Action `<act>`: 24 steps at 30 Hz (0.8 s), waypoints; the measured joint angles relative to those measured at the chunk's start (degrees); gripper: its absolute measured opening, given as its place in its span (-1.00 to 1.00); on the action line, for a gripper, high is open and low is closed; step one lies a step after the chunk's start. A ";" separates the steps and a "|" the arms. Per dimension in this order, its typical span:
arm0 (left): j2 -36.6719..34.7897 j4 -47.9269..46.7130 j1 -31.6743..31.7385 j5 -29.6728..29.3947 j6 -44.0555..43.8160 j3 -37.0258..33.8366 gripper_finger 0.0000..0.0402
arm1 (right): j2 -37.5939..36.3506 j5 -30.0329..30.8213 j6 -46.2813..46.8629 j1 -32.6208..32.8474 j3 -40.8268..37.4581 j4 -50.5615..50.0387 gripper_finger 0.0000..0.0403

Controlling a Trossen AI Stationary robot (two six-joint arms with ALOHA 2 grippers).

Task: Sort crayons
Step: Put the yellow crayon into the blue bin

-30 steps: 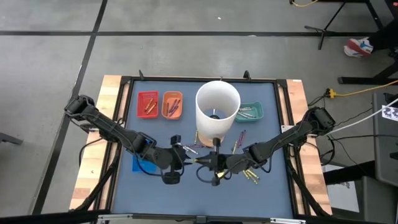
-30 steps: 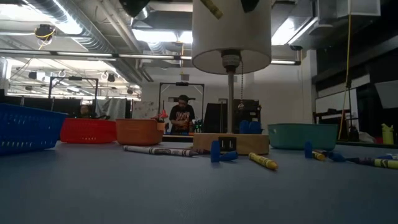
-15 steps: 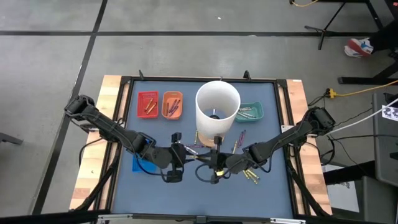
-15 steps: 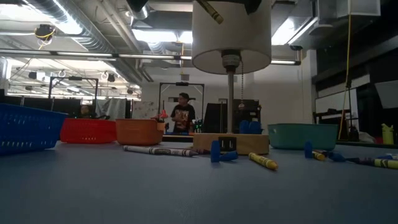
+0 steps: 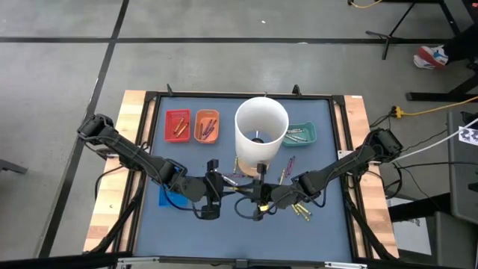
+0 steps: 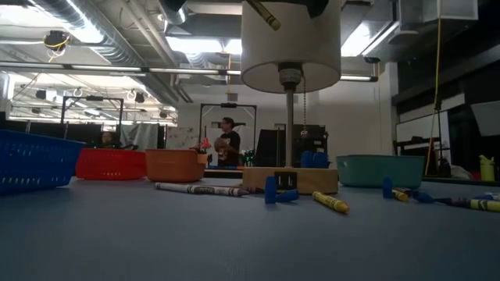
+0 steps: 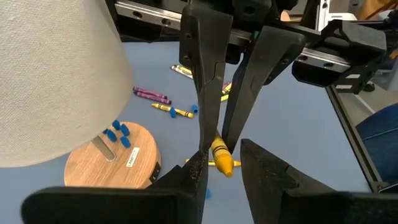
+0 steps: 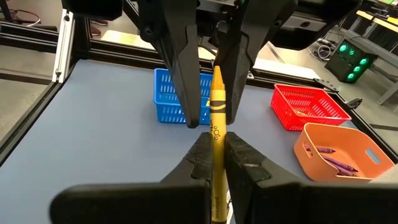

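Yellow crayon [image 8: 216,124] is pinched in your right gripper [image 8: 216,163], jaws pressed tight on its lower half, held up above the worktop [image 5: 224,228]. Your left gripper [image 7: 219,167] has met it mid-worktop, jaws spread either side of the tip. There's black print on the wrapper, too small to read. More crayons [image 5: 287,168] lie by the white lampshade [image 5: 261,138], others in the red tray [image 5: 178,125], orange tray [image 5: 207,125] and teal tray [image 5: 300,134].
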 joint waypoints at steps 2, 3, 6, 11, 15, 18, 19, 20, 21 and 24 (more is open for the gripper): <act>0.00 -0.02 0.00 0.00 0.00 0.00 -0.61 | 0.00 0.00 0.00 0.00 0.00 0.00 -0.90; 0.00 -0.03 0.00 0.00 0.00 0.00 -0.61 | 0.00 0.00 0.00 0.00 0.00 0.00 -0.90; 0.00 -0.04 0.01 0.00 0.00 0.00 -0.62 | 0.00 0.00 0.00 0.00 0.00 0.00 -0.90; 0.00 -0.10 0.02 -0.05 0.00 0.00 -0.73 | 0.00 -0.04 0.00 0.00 0.00 0.00 -0.90; 0.00 -0.25 0.04 -0.18 0.00 0.00 -0.88 | 0.00 -0.04 0.04 0.00 0.00 -0.08 -0.90; 0.00 -0.31 0.04 -0.28 0.00 0.00 -0.95 | 0.00 -0.04 0.07 0.00 0.00 -0.17 -0.90; 0.00 -0.29 0.04 -0.27 0.00 0.00 -0.97 | 0.00 -0.04 0.07 0.00 0.00 -0.17 -0.89; 0.00 -0.28 0.04 -0.28 0.00 0.00 -0.97 | 0.00 -0.04 0.07 0.00 0.00 -0.17 -0.89; 0.00 -0.31 0.04 -0.26 0.00 0.00 -0.97 | 0.00 -0.06 0.06 0.00 0.00 -0.17 -0.89; 0.00 -0.31 0.04 -0.24 0.00 0.00 -0.96 | 0.00 -0.06 0.05 0.00 0.00 -0.17 -0.89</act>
